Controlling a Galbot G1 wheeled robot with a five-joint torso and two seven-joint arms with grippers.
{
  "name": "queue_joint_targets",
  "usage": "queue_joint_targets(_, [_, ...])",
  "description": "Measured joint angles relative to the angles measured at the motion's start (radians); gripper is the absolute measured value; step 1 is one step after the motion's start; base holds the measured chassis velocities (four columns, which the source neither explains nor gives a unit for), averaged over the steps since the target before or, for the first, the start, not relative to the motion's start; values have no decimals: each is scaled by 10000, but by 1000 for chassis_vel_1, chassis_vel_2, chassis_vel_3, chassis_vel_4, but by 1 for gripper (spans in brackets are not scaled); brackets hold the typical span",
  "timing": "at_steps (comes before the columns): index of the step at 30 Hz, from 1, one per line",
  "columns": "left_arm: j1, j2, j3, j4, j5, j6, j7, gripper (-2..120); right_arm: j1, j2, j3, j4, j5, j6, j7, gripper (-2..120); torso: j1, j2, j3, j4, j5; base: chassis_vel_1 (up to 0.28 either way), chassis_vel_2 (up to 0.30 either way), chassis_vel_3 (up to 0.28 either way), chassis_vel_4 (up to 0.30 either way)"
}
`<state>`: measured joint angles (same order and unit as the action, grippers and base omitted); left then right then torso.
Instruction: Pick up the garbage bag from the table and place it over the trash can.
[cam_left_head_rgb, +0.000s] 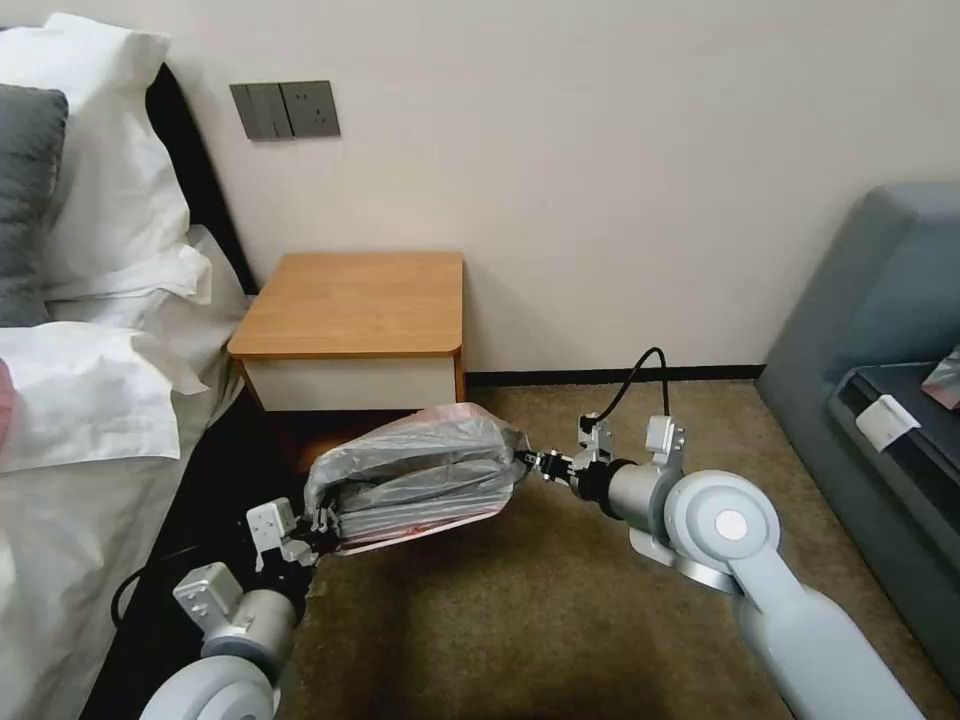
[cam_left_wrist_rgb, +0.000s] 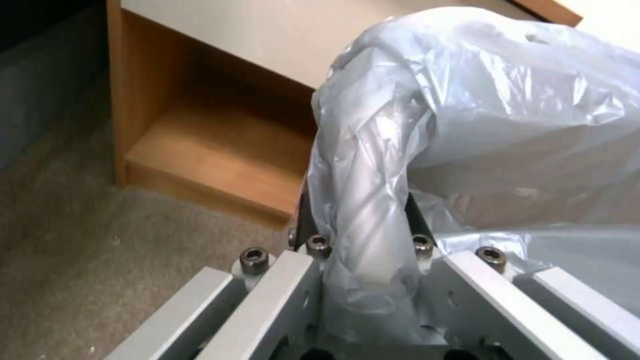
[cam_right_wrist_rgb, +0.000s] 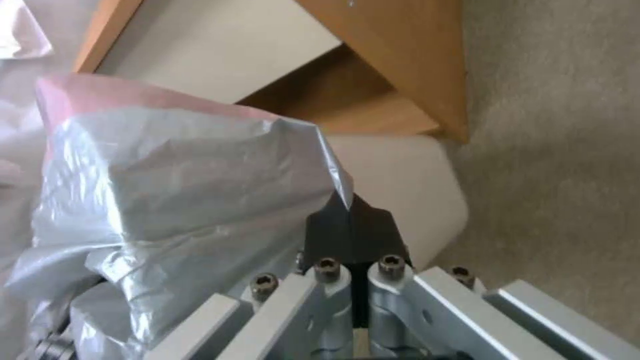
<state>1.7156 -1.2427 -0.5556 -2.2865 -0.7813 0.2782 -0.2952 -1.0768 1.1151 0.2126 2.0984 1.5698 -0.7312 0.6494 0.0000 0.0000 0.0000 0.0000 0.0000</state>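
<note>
Both grippers pinch the garbage bag (cam_left_head_rgb: 420, 475), stretched between them low in front of the table (cam_left_head_rgb: 355, 300). Left gripper (cam_left_head_rgb: 318, 530) fingers clamp a bunched fold at the bag's near-left end. Right gripper (cam_left_head_rgb: 528, 462) fingers are pressed together on the bag's right corner. Trash can (cam_right_wrist_rgb: 407, 190) sits under the bag, mostly covered; 1 cream corner is visible in the right wrist view, beside the table's lower shelf.
</note>
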Motion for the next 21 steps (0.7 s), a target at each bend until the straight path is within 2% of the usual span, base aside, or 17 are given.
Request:
queue_joint_targets(13, [-72,-53,-252,-46,-482,-51,-46,4,-500,-304,42,1033,1080,-1,514,0,0,0,0,-1,0,0,0,0,0])
queue_joint_targets(14, [-76,-52,-271,-46,-500,-51,-50,4,-504,-318,38,1090,1085,-1,591,6,0,0,0,-1,0,0,0,0,0])
queue_joint_targets(16, [-81,-53,-287,-46,-516,-52,-57,4,-506,-319,24,1133,1087,0,686,9,0,0,0,-1,0,0,0,0,0])
queue_joint_targets(18, [-99,-54,-371,-46,-576,-53,-71,4,-546,-319,-3,1196,1090,0,818,19,0,0,0,-1,0,0,0,0,0])
queue_joint_targets(19, [-99,-54,-371,-46,-576,-53,-71,4,-546,-319,-3,1196,1090,0,818,19,0,0,0,-1,0,0,0,0,0])
queue_joint_targets(21, [-111,-37,-446,-47,-649,-52,-76,4,-592,-318,-57,1209,1000,0,872,28,0,0,0,0,0,0,0,0,0])
